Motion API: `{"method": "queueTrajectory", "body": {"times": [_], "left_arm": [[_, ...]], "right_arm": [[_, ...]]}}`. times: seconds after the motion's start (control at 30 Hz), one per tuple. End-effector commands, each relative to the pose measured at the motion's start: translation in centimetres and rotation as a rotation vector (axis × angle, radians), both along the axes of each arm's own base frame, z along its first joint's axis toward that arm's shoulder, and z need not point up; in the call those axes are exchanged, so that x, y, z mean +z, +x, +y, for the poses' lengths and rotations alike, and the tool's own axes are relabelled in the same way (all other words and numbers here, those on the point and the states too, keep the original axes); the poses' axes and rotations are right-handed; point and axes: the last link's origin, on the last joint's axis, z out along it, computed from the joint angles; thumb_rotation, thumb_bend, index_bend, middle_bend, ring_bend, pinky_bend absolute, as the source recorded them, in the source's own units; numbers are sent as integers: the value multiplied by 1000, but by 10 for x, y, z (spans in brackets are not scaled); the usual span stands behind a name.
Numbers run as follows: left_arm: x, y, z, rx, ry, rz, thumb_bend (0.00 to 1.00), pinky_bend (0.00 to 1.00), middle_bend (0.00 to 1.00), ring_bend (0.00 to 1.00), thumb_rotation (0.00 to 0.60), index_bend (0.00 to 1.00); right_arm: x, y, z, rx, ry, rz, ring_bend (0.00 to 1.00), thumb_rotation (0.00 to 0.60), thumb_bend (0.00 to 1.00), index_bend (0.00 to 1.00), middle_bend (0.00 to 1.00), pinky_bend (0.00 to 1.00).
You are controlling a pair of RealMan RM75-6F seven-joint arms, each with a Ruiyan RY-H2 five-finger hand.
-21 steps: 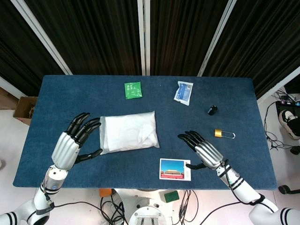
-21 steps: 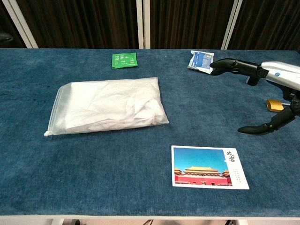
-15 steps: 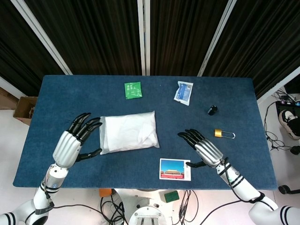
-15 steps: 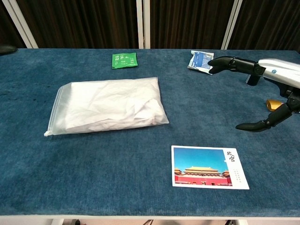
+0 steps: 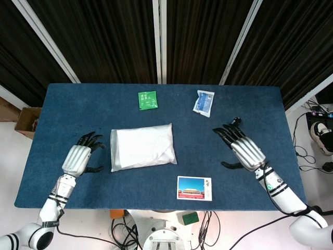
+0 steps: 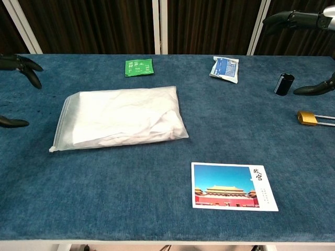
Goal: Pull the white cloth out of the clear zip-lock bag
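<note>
The clear zip-lock bag [image 5: 142, 146] [image 6: 121, 116] lies flat in the middle of the blue table, with the white cloth [image 5: 148, 143] [image 6: 131, 112] crumpled inside it. Its zip edge faces the left side. My left hand [image 5: 80, 157] hovers to the left of the bag, apart from it, fingers spread and empty; in the chest view only its dark fingertips [image 6: 21, 65] show at the left edge. My right hand [image 5: 244, 148] hangs over the table's right part, fingers apart and holding nothing, far from the bag; its fingertips [image 6: 314, 90] show at the chest view's right edge.
A postcard [image 5: 194, 188] [image 6: 233, 186] lies near the front edge. A green packet [image 5: 148, 100] [image 6: 138, 67] and a blue-white sachet [image 5: 204, 102] [image 6: 225, 69] lie at the back. A small black cylinder [image 6: 283, 83] and a brass padlock [image 6: 309, 117] sit at the right, beneath my right hand.
Both hands have moved: the left hand came down to the left of the bag, the right hand lifted and swung right, now covering the padlock in the head view.
</note>
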Motion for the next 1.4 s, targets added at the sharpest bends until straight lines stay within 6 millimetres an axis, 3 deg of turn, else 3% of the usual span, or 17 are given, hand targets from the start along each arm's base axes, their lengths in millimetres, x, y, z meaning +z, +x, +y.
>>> {"method": "queueTrajectory", "body": {"times": [0.03, 0.23, 0.5, 0.7, 1.03, 1.4], "left_arm": [[-22, -16, 16, 99, -44, -3, 140, 124, 167, 71, 600, 390], [-41, -25, 29, 149, -58, -16, 156, 116, 166, 51, 600, 394], [-52, -29, 37, 236, -80, -73, 206, 115, 146, 36, 600, 403], [-55, -20, 36, 244, -125, -198, 238, 115, 146, 35, 600, 427], [-63, -24, 40, 250, -122, -146, 240, 115, 146, 35, 600, 426], [-76, -11, 44, 220, -158, -268, 239, 107, 144, 26, 600, 425]], "right_arm": [[0, 2, -9, -7, -14, 56, 0, 600, 139, 0, 122, 39], [-18, 9, -23, -35, 20, 90, 0, 600, 139, 0, 122, 39], [-40, 21, -40, -16, 18, 165, 0, 600, 139, 0, 121, 39], [-43, 22, -49, -41, 15, 167, 0, 600, 139, 0, 120, 39], [-40, 19, -51, -64, 5, 153, 0, 600, 139, 0, 118, 39], [-51, 12, -51, -81, 26, 173, 0, 600, 141, 0, 112, 39]]}}
